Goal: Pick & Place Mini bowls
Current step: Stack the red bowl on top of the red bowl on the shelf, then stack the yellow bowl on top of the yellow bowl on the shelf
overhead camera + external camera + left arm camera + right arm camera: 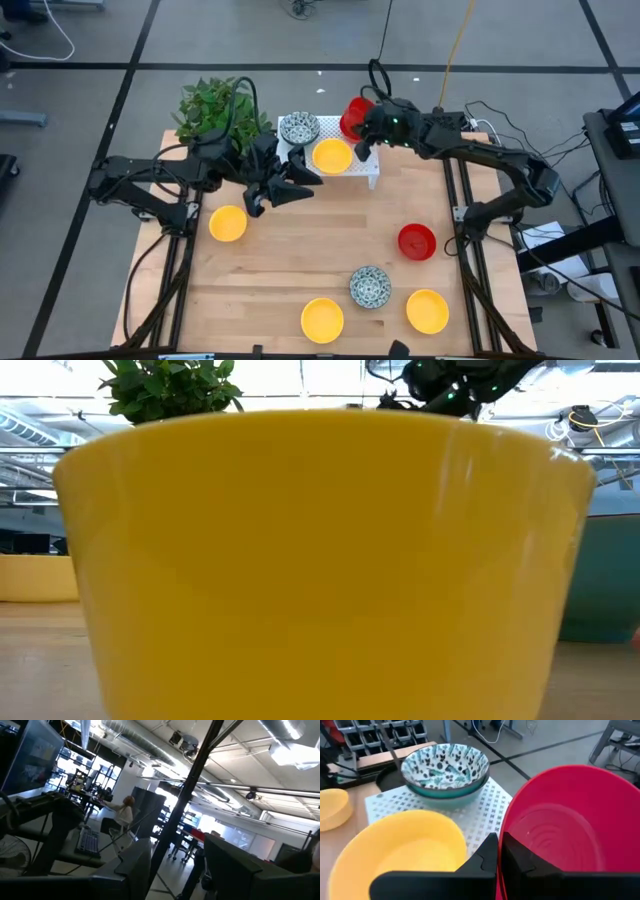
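My right gripper (499, 857) is shut on a red mini bowl (570, 820) at the far right corner of the white perforated rack (485, 815). The same red bowl (354, 114) shows at the table's far edge, beside the right gripper (364, 128). On the rack stand two nested speckled bowls (298, 128) and a yellow bowl (332, 156), each on its base. My left gripper (303, 182) hovers open at the rack's near left side, nothing between its fingers (135, 865). More mini bowls rest on the table: yellow (228, 223), red (416, 241), speckled (370, 287), yellow (322, 320) and yellow (427, 310). My right gripper pinches the red bowl's rim (503, 885) on the side nearest the wrist, one finger (522, 862) inside the bowl and one outside. The fingers come in slanting downward from the table's right side. The bowl is lifted clear above the rack's corner, its opening upward.
A potted plant (215, 110) stands at the far left corner behind the left arm. In the low view a yellow bowl (320, 560) close to the camera blocks nearly everything. Bare wood lies in the table's middle. A person (125, 812) sits far off in the room.
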{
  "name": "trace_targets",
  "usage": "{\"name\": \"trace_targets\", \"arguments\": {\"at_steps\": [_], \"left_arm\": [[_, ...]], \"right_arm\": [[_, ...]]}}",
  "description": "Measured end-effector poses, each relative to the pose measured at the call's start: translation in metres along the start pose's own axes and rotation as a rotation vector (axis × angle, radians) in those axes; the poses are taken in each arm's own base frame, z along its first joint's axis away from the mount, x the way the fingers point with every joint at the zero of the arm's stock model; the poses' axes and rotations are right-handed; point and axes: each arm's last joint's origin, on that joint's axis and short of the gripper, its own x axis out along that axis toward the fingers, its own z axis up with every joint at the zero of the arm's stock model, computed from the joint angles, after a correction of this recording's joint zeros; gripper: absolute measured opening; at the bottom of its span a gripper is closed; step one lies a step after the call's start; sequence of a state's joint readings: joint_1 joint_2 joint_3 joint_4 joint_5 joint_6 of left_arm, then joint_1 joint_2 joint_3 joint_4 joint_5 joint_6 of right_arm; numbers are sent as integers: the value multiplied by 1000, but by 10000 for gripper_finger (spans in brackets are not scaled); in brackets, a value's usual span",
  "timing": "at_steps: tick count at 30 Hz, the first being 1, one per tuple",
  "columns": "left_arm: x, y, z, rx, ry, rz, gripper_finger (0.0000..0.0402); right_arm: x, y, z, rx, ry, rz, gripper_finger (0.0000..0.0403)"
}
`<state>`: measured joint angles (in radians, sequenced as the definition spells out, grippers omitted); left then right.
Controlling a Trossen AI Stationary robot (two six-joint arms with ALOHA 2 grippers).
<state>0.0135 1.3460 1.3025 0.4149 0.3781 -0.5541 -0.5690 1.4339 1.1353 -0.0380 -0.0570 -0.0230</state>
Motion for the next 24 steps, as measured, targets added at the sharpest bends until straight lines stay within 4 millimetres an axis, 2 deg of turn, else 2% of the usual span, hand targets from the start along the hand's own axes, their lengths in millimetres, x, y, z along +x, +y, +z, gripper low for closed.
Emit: {"name": "trace_targets", "arguments": {"at_steps": [6,11,18,24], "left_arm": [[0,0,0,-1,1,3,186],[0,1,-1,-4,8,9,186],[0,5,-8,-26,78,52,186],[-6,16,-29,-134,282,179,186]], "right_arm": [[13,-1,-7,-16,40,1,4],[16,-1,-9,-16,47,1,23],[14,-1,-3,-19,0,-2,87],[5,2,4,-24,-40,2,147]]}}
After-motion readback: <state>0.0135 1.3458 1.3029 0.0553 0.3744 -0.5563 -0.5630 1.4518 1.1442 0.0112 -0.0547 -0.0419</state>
